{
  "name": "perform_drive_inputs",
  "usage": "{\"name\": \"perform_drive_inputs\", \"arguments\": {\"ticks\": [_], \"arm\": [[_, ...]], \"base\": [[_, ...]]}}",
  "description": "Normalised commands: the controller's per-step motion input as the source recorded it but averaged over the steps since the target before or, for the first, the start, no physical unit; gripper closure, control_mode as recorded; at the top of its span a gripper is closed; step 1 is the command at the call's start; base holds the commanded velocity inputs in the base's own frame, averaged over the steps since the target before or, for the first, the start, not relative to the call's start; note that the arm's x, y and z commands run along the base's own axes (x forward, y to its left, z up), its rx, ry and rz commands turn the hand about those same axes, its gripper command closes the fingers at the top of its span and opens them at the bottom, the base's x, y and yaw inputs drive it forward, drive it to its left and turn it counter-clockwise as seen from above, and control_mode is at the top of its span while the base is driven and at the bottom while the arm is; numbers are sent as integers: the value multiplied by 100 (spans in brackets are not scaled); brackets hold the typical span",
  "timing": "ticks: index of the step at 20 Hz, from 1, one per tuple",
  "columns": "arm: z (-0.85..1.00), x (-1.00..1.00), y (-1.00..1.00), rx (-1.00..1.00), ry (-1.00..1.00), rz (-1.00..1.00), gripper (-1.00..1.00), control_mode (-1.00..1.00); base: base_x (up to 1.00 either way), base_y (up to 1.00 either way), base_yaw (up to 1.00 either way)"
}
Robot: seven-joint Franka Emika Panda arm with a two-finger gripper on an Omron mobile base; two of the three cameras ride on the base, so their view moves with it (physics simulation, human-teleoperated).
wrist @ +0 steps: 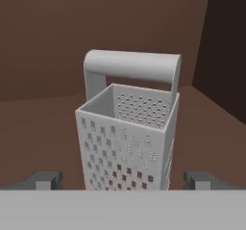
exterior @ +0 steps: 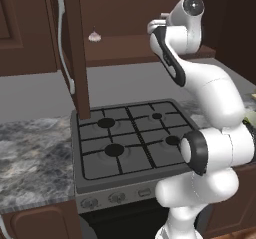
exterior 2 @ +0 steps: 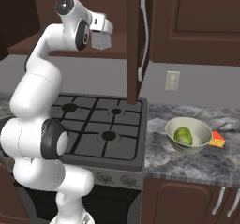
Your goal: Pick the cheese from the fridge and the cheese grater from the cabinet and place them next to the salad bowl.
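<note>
The grey metal cheese grater [wrist: 127, 137] stands upright on the shelf of the open dark brown cabinet [exterior: 130, 53], loop handle on top. In the hand view my gripper [wrist: 124, 181] is open, with one dark fingertip on each side of the grater's lower body and not touching it. From the right base view the grater [exterior 2: 101, 41] sits just below my raised hand [exterior 2: 104, 27]. The cream salad bowl [exterior 2: 178, 145] with its lettuce rests on the counter right of the stove. The cheese [exterior 2: 217, 141] lies on the counter against the bowl's right side. The fridge is out of view.
The cabinet door [exterior 2: 136, 40] hangs open over the stove's back right corner, silver handle outward. A four-burner gas stove [exterior: 130, 138] lies below my arm. Marbled counter [exterior: 35, 153] runs on both sides. A wall outlet [exterior 2: 172, 80] sits behind the bowl.
</note>
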Motion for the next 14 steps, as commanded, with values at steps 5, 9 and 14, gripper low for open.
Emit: {"name": "perform_drive_inputs", "arguments": {"ticks": [5, 9, 14], "arm": [[-12, 41, 0, 0, 0, 0, -100, -100], [-9, 33, 0, 0, -1, 0, -100, -100], [-1, 4, 0, 0, 0, 0, -100, -100]], "base": [[0, 0, 0], [0, 0, 0], [0, 0, 0]]}}
